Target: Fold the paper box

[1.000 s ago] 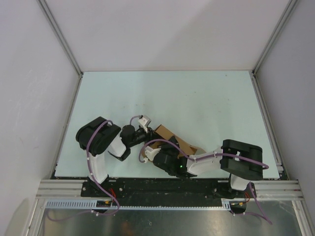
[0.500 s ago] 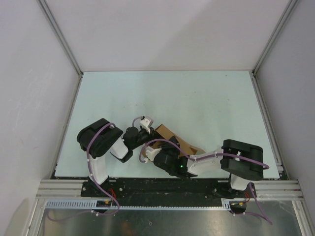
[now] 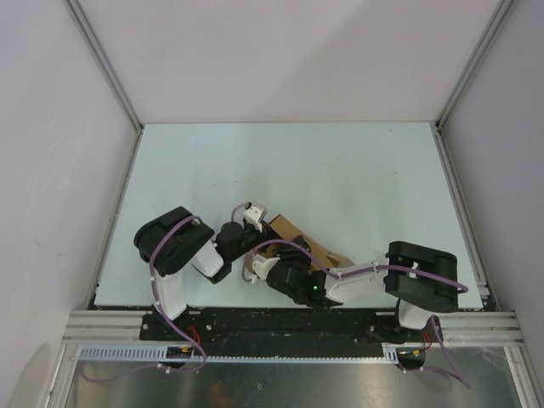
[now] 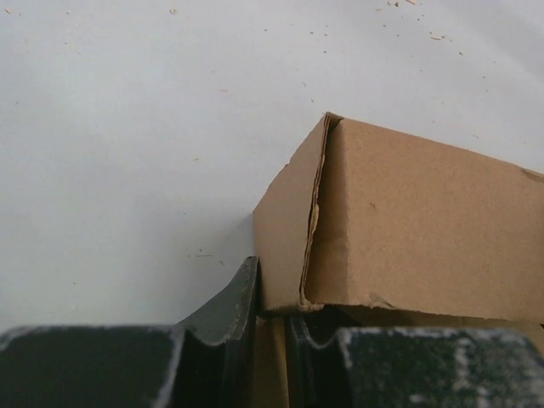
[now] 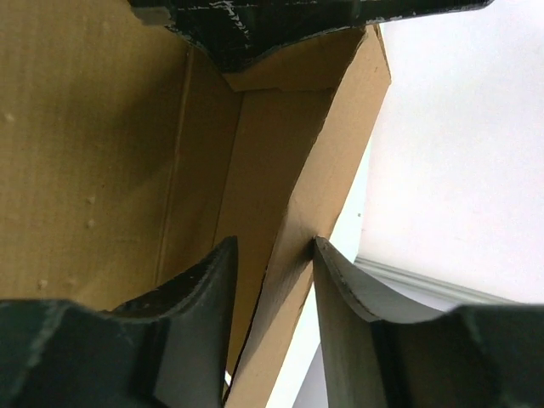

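Observation:
The paper box (image 3: 299, 239), plain brown cardboard, is partly folded and sits between both grippers near the table's front. In the left wrist view one corner of the paper box (image 4: 425, 229) stands up with a split seam. My left gripper (image 4: 274, 319) is shut on a thin wall under that corner. From above, the left gripper (image 3: 257, 228) is at the box's left end. My right gripper (image 5: 272, 255) straddles a side panel of the paper box (image 5: 102, 153). The right finger touches that panel, while the left finger stands off it. The right gripper (image 3: 270, 257) is on the box's near side.
The pale green table (image 3: 357, 170) stretches away behind the box, enclosed by white walls. A metal rail (image 3: 297, 323) with both arm bases runs along the near edge. The right arm's dark elbow (image 3: 421, 280) sits low at the right.
My left jaws have closed onto the box wall and that arm has shifted slightly right. The right jaws have spread apart, loosening from the panel.

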`<state>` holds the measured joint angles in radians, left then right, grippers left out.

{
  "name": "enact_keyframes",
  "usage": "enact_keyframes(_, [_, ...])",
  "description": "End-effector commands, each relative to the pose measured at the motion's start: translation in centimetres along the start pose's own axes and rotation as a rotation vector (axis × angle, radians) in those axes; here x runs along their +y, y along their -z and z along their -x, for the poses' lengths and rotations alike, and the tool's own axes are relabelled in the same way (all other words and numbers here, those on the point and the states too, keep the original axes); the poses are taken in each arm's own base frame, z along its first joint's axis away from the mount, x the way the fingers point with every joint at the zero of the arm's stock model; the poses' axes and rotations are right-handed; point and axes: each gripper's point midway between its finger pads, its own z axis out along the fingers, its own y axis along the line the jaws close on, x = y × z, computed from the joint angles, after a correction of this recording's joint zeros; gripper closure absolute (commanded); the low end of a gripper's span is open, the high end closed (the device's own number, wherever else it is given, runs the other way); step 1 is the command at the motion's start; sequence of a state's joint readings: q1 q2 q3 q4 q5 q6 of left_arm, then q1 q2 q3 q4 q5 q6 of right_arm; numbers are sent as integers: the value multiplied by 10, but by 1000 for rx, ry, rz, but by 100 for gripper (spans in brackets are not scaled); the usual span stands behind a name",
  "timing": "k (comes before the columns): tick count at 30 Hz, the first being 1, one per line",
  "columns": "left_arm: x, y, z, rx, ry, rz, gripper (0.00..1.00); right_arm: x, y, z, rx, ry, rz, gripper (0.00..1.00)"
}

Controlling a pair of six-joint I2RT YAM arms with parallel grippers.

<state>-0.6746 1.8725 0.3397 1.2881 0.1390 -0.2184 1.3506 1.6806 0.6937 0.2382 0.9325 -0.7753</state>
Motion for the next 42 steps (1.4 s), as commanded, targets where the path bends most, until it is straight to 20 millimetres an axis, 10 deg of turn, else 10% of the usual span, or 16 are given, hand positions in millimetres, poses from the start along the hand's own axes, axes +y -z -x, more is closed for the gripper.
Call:
enact_keyframes(1, [-26, 5, 107, -409, -52, -78, 100, 49, 6, 0, -78, -15, 224, 54])
enact_keyframes(13, [-32, 5, 104, -399, -77, -114, 100, -9, 35, 30, -265, -353, 289, 39])
enact_keyframes(29, [-31, 5, 102, -392, -84, -109, 100, -22, 43, 41, -348, -466, 336, 22])
enact_keyframes(42, [-44, 4, 97, -375, -132, -186, 100, -99, 41, 49, -489, -817, 223, 24])
